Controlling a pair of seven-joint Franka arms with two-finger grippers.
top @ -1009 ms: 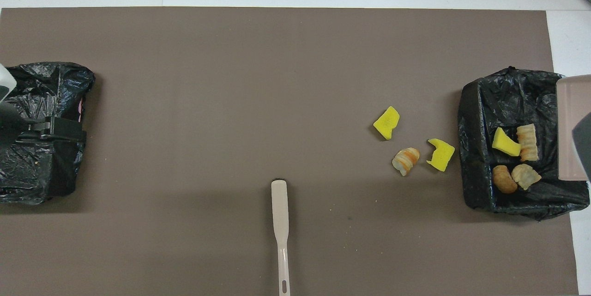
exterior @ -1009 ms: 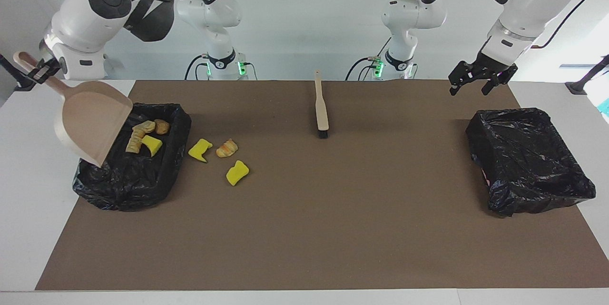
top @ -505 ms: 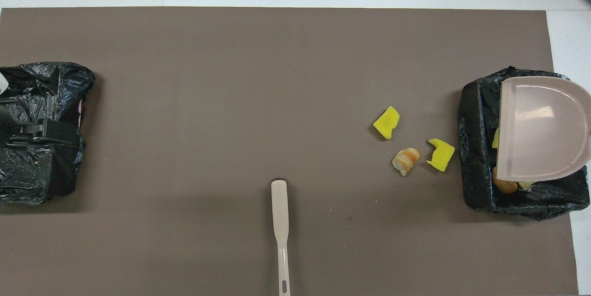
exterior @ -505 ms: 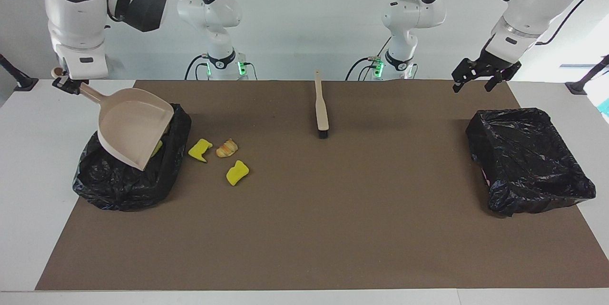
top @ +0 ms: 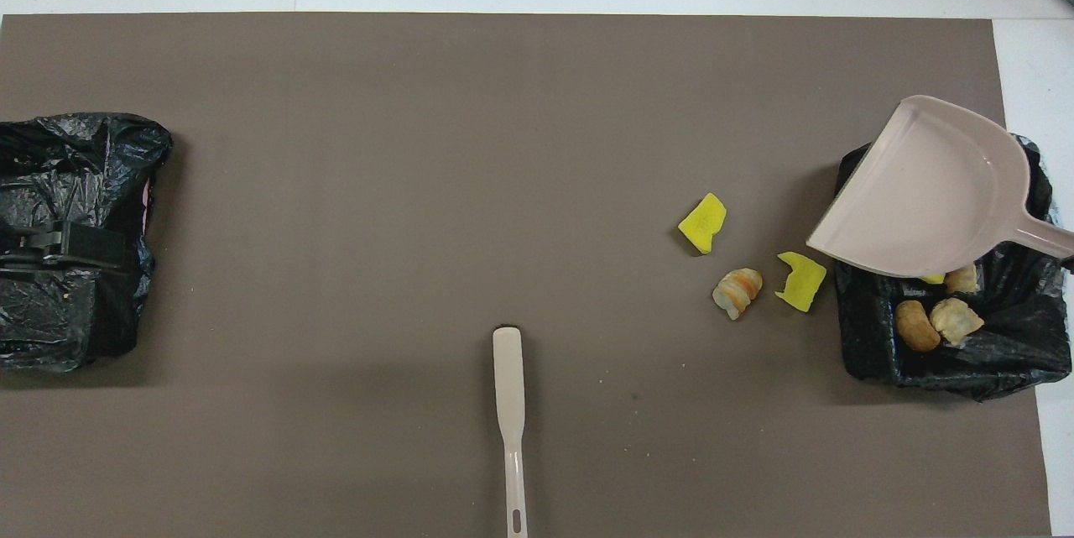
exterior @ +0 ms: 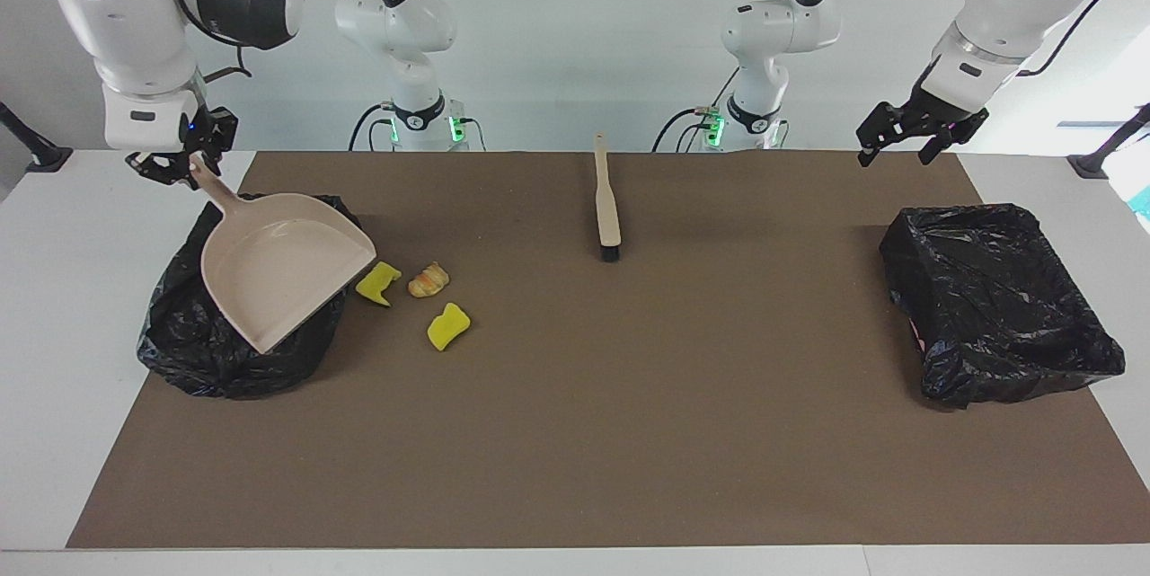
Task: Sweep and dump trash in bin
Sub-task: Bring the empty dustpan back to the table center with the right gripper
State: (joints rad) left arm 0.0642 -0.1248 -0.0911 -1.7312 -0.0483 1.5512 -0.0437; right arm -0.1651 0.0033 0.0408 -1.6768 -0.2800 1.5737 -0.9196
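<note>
So the right gripper [exterior: 180,164] has its fingers clamped on the handle of the beige dustpan [exterior: 280,266], holding it tilted over the black-lined bin [exterior: 193,351] at the right arm's end of the desk. The left gripper [exterior: 907,137] hangs with fingers spread wide and empty above the second lined bin [exterior: 997,306]. Some trash [top: 931,321] sits in that first bin, while two yellow sponge chunks [exterior: 447,326] and a croissant piece [exterior: 429,279] lie on the brown mat [exterior: 629,423] just beside it, and the brush [exterior: 607,203] lies mid-desk.
</note>
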